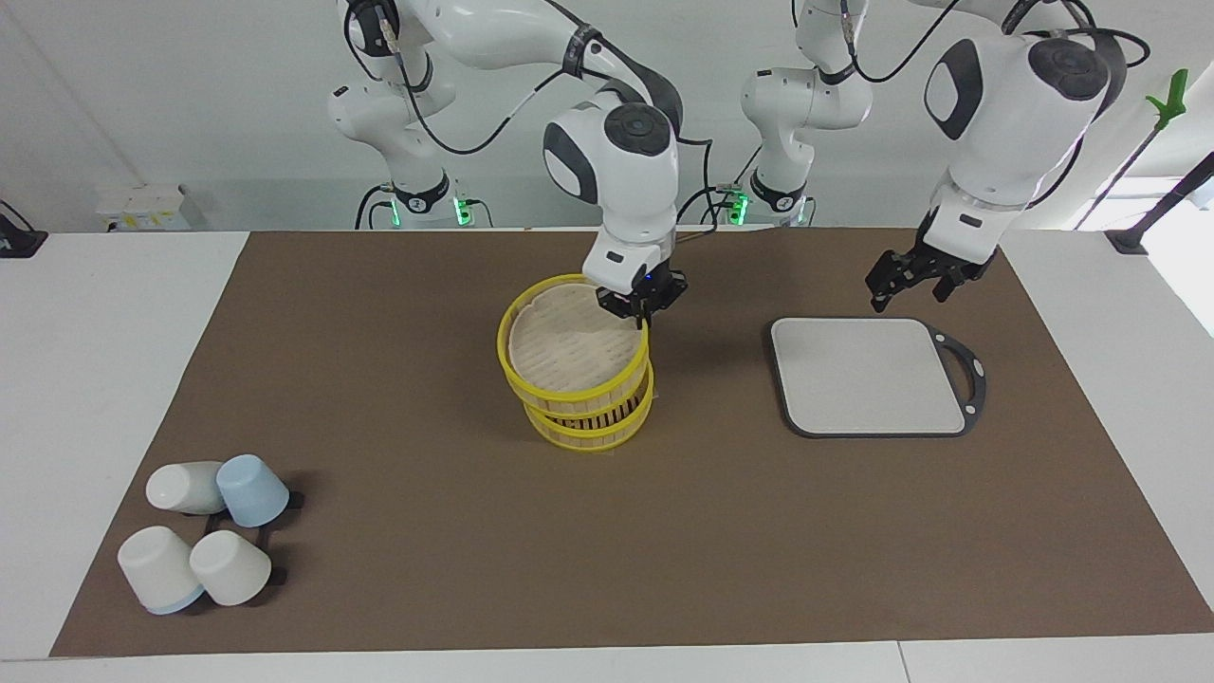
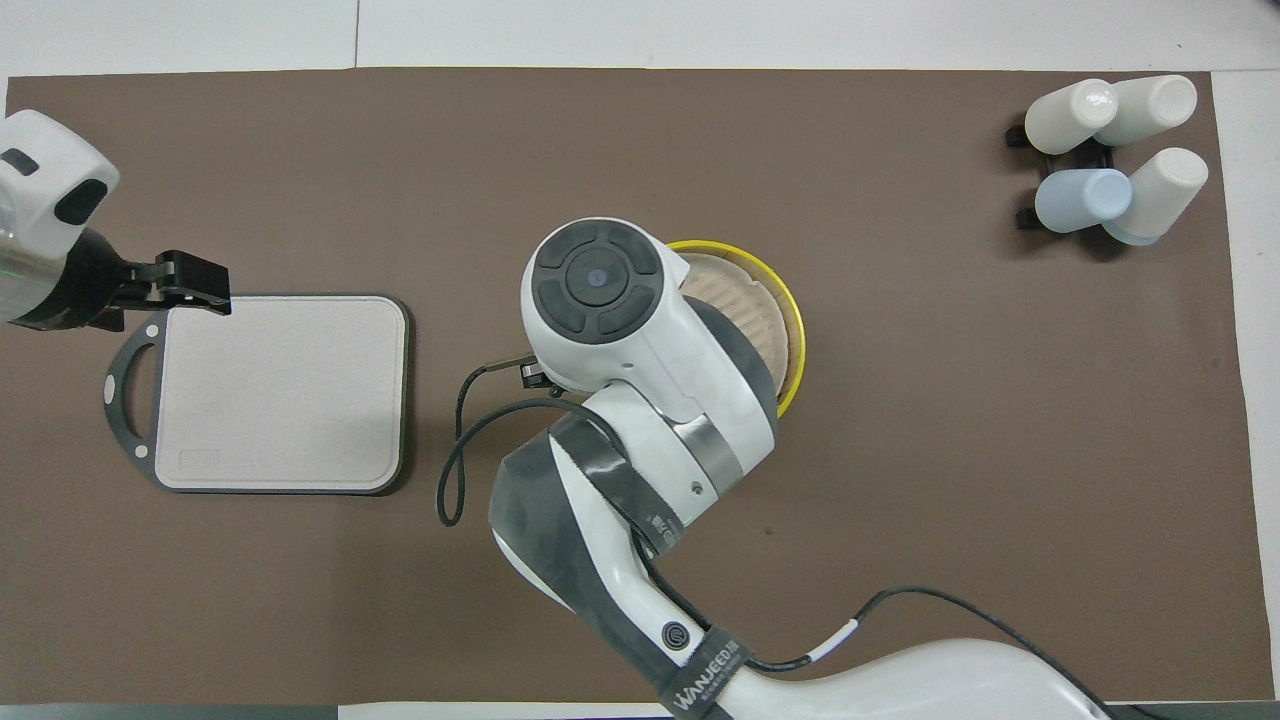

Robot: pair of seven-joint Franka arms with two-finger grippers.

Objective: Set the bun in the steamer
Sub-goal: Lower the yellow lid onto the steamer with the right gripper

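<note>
— Where is the bun?

— I can't see it anywhere; the grey board (image 1: 868, 375) is bare. It may already be inside the steamer (image 1: 577, 365), but that is only my guess.

— And your hands?

— My right gripper (image 1: 641, 305) is at the lid's rim, on the side nearer me, apparently setting the lid (image 1: 567, 341) on; it hangs slightly askew. Those fingers are closed on the lid. My left gripper (image 1: 909, 281) moves spread open over the board's edge.

— What's left?

— Seating the lid, likely.

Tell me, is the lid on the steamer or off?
Off. The lid is held tilted above the steamer, the right gripper at its rim. The inside is hidden.
</note>
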